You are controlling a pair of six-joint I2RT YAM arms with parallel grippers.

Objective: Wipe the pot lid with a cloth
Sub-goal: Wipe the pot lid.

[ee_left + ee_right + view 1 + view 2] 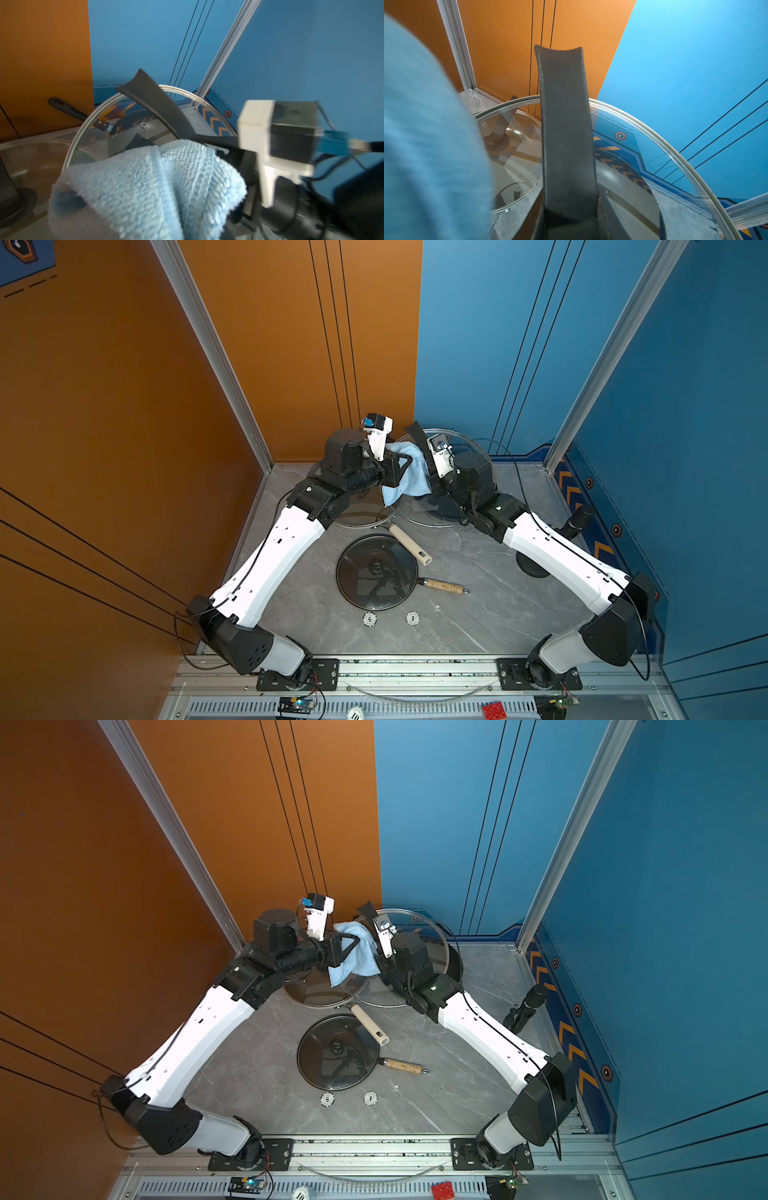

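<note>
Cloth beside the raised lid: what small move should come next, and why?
Probably sweep the cloth across the lid's glass. The left gripper is shut on the cloth, the right gripper holds the lid tilted up by its handle, and the cloth covers only the glass beside that handle.

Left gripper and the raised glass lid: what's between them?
Only the cloth, bunched in the jaws of the left gripper and draped before the glass lid. Both top views and the left wrist view show it; contact with the lid is unclear.
</note>
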